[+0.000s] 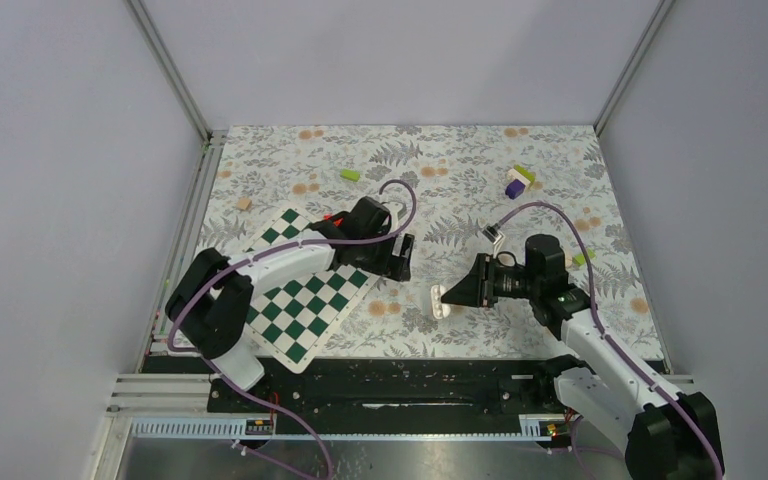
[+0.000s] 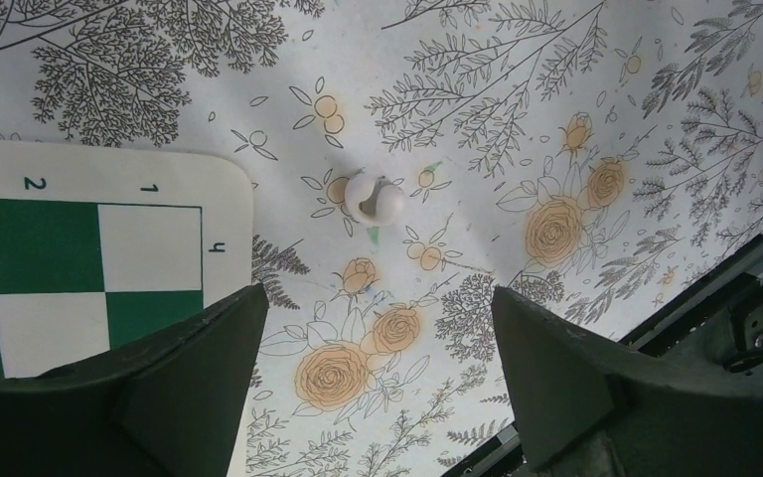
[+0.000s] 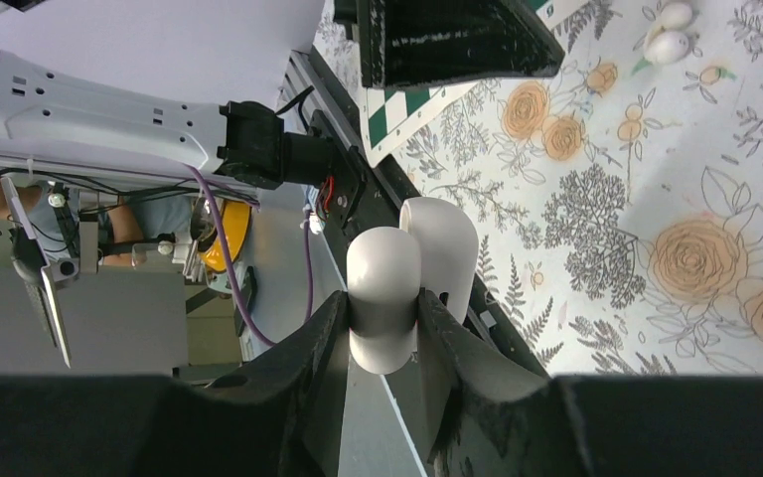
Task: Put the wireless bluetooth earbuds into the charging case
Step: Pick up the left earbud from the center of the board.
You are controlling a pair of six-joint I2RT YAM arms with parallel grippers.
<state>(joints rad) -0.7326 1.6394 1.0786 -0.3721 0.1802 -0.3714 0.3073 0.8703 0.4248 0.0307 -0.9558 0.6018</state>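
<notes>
Clamped smooth, rounded white plastic case [image 3: 382, 268] in right pincer [image 3: 382, 318], near front edge of floral-print worktop [image 3: 656, 179]. Found two glossy, egg-shaped white earbuds [image 2: 373, 199] lying on that print beneath left pincer [image 2: 380, 298], spread wide beside checkered mat [image 2: 60, 258].

Earbuds [image 2: 374, 198] on mat [image 2: 556, 99], just R of chessboard [image 2: 79, 248] — charging case [image 3: 385, 288] further R.

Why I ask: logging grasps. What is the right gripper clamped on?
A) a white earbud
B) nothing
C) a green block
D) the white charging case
D: the right wrist view shows the right gripper shut on both sides of the white charging case, while the earbuds lie on the tablecloth.
</notes>
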